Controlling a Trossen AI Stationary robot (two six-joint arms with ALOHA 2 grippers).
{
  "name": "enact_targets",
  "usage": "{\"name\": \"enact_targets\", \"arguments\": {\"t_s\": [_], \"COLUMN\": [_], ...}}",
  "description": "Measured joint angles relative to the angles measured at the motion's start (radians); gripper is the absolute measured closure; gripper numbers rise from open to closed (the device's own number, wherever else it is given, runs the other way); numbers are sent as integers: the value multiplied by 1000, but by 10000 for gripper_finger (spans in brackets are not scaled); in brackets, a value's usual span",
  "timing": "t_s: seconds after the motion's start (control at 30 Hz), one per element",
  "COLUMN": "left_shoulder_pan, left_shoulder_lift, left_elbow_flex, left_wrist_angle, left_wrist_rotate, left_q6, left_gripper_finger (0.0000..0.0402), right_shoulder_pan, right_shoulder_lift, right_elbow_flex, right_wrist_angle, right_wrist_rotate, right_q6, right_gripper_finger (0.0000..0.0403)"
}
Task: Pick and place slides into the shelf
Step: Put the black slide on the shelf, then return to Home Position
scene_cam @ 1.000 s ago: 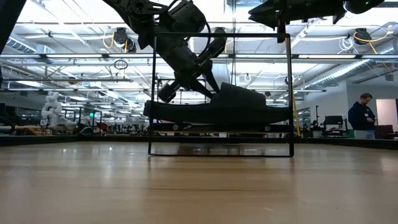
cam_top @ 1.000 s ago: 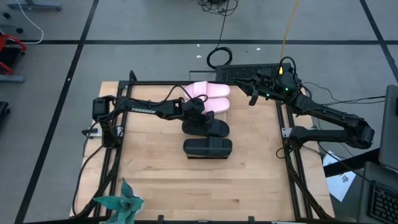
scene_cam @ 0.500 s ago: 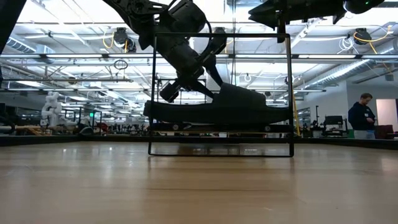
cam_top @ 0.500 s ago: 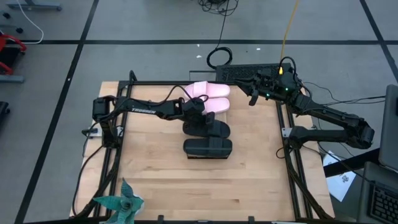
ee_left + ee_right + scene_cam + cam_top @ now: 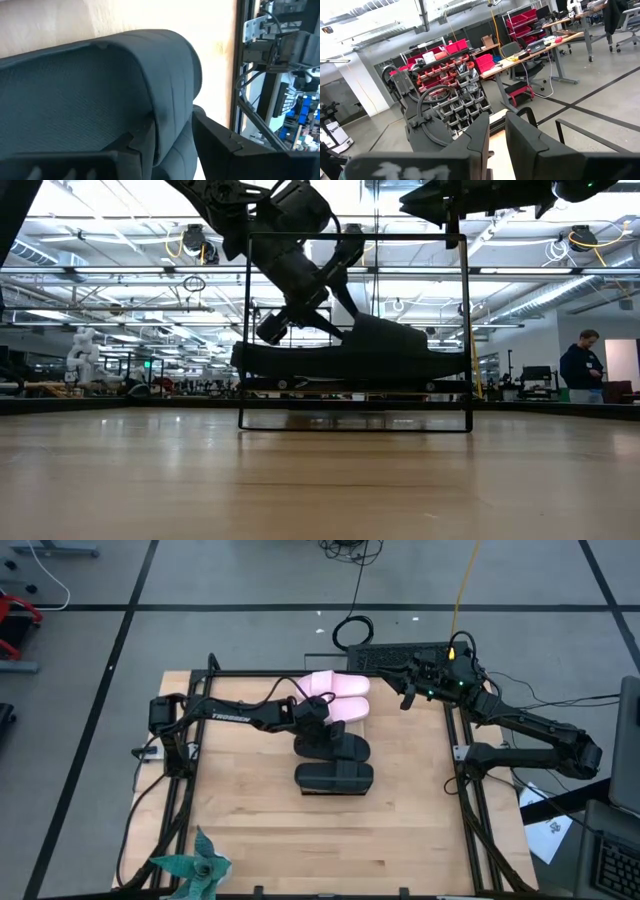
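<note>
Left pincer [image 5: 318,730] parted around a black slide's [image 5: 100,90] strap at the shelf [image 5: 355,330].
Opening lets it go; right pincer [image 5: 492,142] waits aside, nearly together.

Left arm extended across the table toward centre, wrist angled downward. Left gripper [image 5: 318,728] low, its fingers [image 5: 215,135] parted on either side of a black slide's [image 5: 100,95] strap. Right arm raised at the far right corner of the table; right gripper [image 5: 408,692] aloft, fingers [image 5: 522,137] nearly closed, holding nothing.
</note>
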Motion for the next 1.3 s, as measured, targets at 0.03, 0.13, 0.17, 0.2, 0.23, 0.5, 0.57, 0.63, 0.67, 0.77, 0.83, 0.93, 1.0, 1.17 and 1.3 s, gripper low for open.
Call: {"name": "enact_targets", "arguments": {"t_s": [0.03,0.13,0.17,0.2,0.23,0.5,0.57,0.63,0.67,0.77,0.83,0.93,1.0,1.17,1.3], "left_shoulder_pan": [2,6,7,9,10,19,20,20,20,20,20,23,26,38,42], "left_shoulder_lift": [0,0,0,0,0,0,0,0,0,0,-1,-14,-30,-60,-64], "left_elbow_flex": [0,0,0,0,0,0,0,0,0,0,0,0,0,0,0], "left_wrist_angle": [-7,-17,-20,-24,-30,-68,-69,-69,-69,-69,-69,-70,-69,-79,-116], "left_wrist_rotate": [3,5,5,5,5,-1,-2,-2,-3,-4,-4,-12,-27,-39,-38], "left_q6": [1,7,9,9,9,29,28,29,28,28,28,28,34,60,73], "left_gripper_finger": [277,277,277,277,277,277,277,277,277,277,277,277,277,277,277], "right_shoulder_pan": [0,0,0,0,0,0,0,0,0,0,0,0,0,0,0], "right_shoulder_lift": [0,0,0,0,0,0,0,0,0,0,0,0,0,0,0], "right_elbow_flex": [0,0,0,0,0,0,0,0,0,0,0,0,0,0,0], "right_wrist_angle": [0,0,0,0,0,0,0,0,0,0,-1,-1,0,-1,-1], "right_wrist_rotate": [0,0,0,0,0,0,0,0,0,0,0,0,0,0,0], "right_q6": [0,0,1,3,4,7,7,7,7,7,6,5,4,4,4], "right_gripper_finger": [348,348,348,348,348,348,348,348,348,348,348,348,348,348,348]}}
